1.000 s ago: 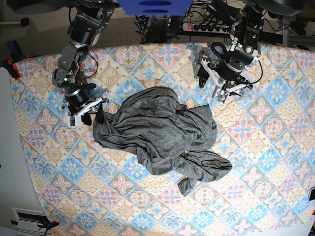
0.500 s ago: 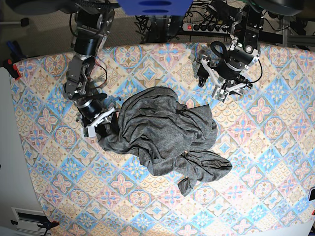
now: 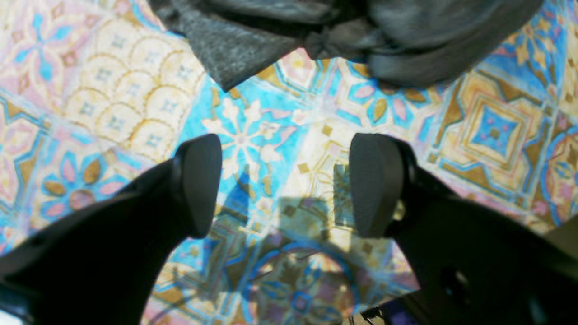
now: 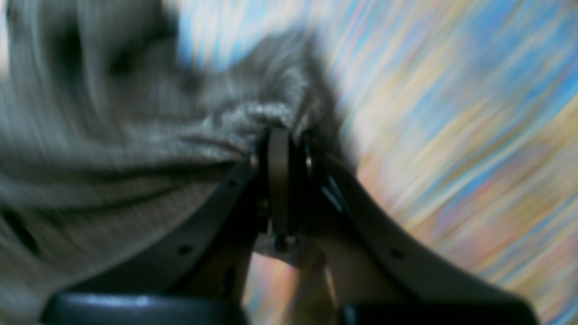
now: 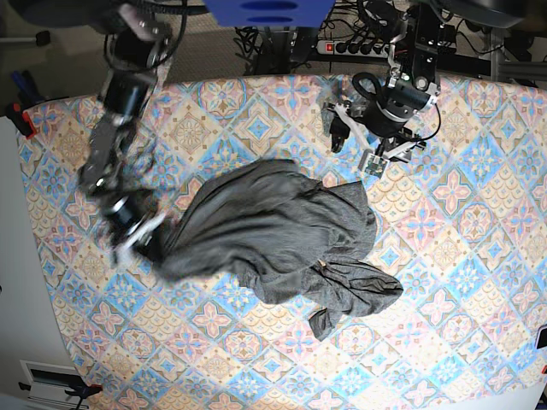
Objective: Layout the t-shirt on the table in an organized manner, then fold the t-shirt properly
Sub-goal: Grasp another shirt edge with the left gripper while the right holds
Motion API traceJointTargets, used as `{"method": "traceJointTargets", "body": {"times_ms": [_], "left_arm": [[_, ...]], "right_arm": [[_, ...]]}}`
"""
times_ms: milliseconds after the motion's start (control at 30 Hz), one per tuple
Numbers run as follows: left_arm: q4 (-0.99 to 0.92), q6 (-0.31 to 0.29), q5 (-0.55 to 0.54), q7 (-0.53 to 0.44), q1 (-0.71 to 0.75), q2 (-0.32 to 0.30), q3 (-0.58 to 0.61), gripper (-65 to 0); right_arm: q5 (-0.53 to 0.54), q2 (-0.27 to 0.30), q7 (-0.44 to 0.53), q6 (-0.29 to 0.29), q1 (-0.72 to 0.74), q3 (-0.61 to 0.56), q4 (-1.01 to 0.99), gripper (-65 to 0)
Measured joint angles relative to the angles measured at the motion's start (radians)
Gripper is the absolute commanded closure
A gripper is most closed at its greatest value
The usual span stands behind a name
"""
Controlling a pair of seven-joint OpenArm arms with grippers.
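We see the right gripper [image 4: 280, 135] with its jaws pressed together on a bunched fold of the t-shirt [image 5: 273, 231], pinching the grey knit between the tips; the right wrist view is streaked with blur, yet the cloth gathered at the tips is plain. In the base view this gripper [image 5: 137, 237] sits at the shirt's edge nearest the left side of the table [image 5: 479, 282], and the fabric there is drawn out into a stretched point toward it. The rest of the shirt lies crumpled around the middle of the table, with a twisted part trailing toward the near edge.

The left gripper [image 3: 284, 185] has its jaws spread wide and holds nothing. Its fingertips [image 3: 198, 180] hover over bare patterned cloth, just short of the shirt's edge [image 3: 352, 36], not touching it. In the base view it [image 5: 357, 143] hangs near the far edge, beside the shirt's far right corner.
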Motion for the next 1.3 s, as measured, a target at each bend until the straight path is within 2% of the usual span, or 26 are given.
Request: {"method": "traceJointTargets", "body": {"times_ms": [233,433,667,800,900,1000,1067,1200,1300], "left_arm": [[0.0,0.002,0.005,-0.001,0.0,-0.002,0.039,-42.8],[-0.012,-0.002,0.001,0.003,-0.01,0.0,0.066,-42.8],[-0.047,0.002,0.005,0.011,-0.132,-0.003,0.083,-42.8],[-0.064,0.001,0.034,0.105,-0.259,-0.05,0.235,-43.3],[-0.166,-0.005,0.111,0.132,-0.378,-0.05,0.384,-42.8],[-0.301,-0.009,0.163,0.133,-0.467,-0.039,0.453,-42.7],[-0.38,-0.001,0.169,0.141,-0.516,-0.003,0.455,-42.3],[-0.458,-0.002,0.175,0.12,-0.608,0.06,0.45,-35.7],[-0.477,-0.003,0.18,0.119,-0.616,0.098,0.451,-30.3]], "right_arm": [[0.004,0.011,-0.002,-0.011,0.111,0.245,0.0,0.0],[0.002,0.019,-0.003,-0.01,0.112,0.259,0.0,0.0],[0.009,0.018,0.005,-0.006,0.043,0.258,0.002,0.0],[-0.007,0.014,-0.014,-0.01,0.019,0.263,-0.006,0.0],[0.005,0.016,0.006,-0.008,0.041,0.258,-0.001,0.0],[0.009,0.016,0.007,-0.006,0.037,0.257,0.002,0.0],[0.008,0.019,0.008,-0.007,0.008,0.257,0.003,0.0],[-0.005,0.013,-0.011,-0.01,-0.028,0.261,0.001,0.0],[-0.002,0.011,-0.007,-0.01,-0.021,0.259,0.021,0.0]]}}
